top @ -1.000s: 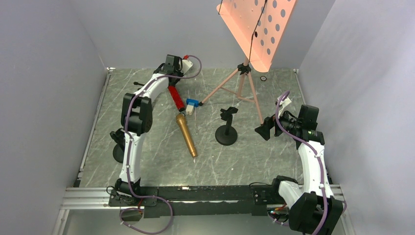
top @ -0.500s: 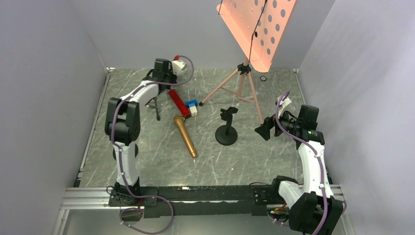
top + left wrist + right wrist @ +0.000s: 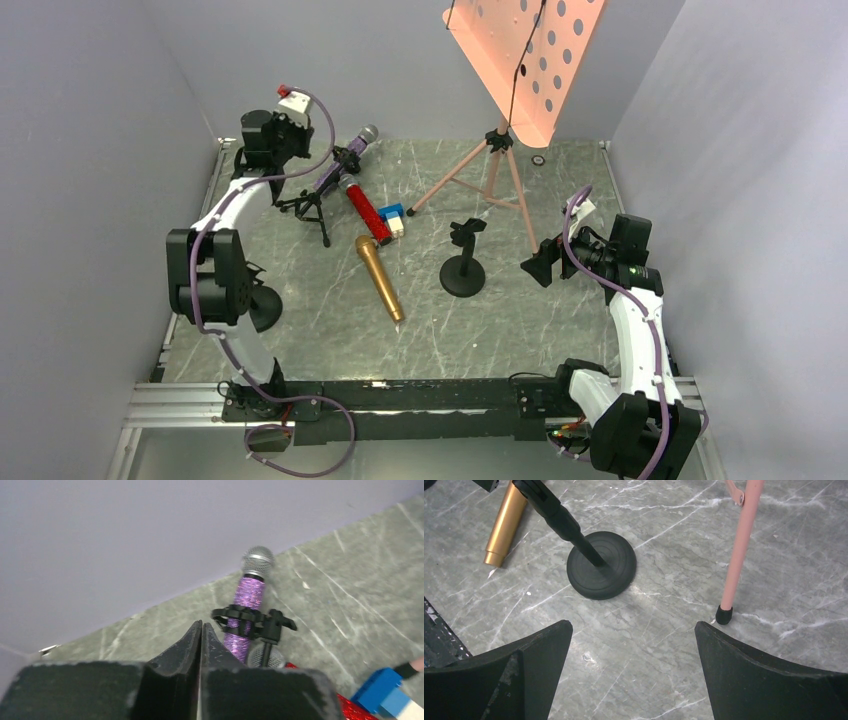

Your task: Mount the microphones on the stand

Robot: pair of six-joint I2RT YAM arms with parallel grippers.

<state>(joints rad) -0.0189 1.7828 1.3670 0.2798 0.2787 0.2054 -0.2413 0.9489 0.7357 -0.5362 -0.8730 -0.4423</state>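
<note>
Resting in the clip of the tripod stand (image 3: pixel 312 205) at upper left, the purple microphone (image 3: pixel 345 155) needs no support: left pincer (image 3: pixel 201 635) clenched empty, right pincer (image 3: pixel 632 626) released. Red microphone (image 3: pixel 362 208) and gold microphone (image 3: pixel 381 277) lie on the worktop (image 3: pixel 480 330).

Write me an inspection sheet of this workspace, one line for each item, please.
Surface: grey marbled table with white scuff marks.
Job's things: purple microphone clipped in the small tripod stand; red microphone and gold microphone lying flat; round-base stand with an empty clip.
Clutter: blue-and-white block beside the red microphone.
Hands: left hand shut, holding nothing, apart from the purple microphone; right hand open, holding nothing, above the table.
Cables: purple cables run along both arms.
Surroundings: pink music stand at the back; plain grey walls.
</note>
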